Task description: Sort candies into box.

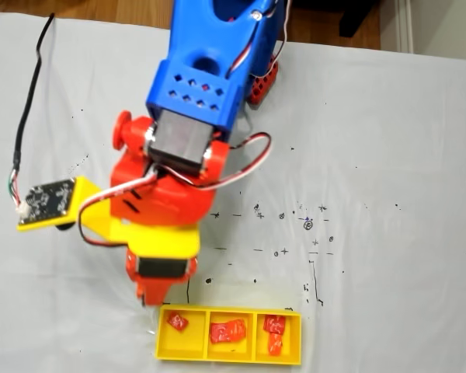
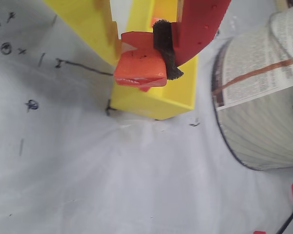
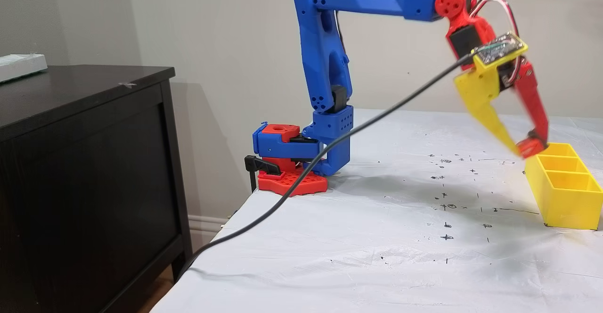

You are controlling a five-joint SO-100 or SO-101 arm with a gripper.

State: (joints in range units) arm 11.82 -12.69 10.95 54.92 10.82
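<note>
My gripper (image 2: 139, 58) is shut on an orange candy (image 2: 139, 70), pinched between the yellow finger and the red finger's black pad. In the wrist view it hangs just over the near end of the yellow box (image 2: 158, 100). From above, the gripper (image 1: 151, 299) sits at the box's (image 1: 233, 356) left end, just outside the rim. One red candy (image 1: 178, 321) lies in the left compartment, more red candies (image 1: 227, 332) in the middle one, and others (image 1: 274, 332) in the right. From the side, the gripper (image 3: 530, 149) holds the candy (image 3: 528, 146) level with the box's (image 3: 565, 204) rim.
A round container wrapped in printed paper (image 2: 263, 97) stands close to the box's end. A black cable (image 3: 330, 148) trails from the wrist board (image 1: 46, 200) across the pen-marked white sheet. A dark cabinet (image 3: 85, 162) stands beside the table.
</note>
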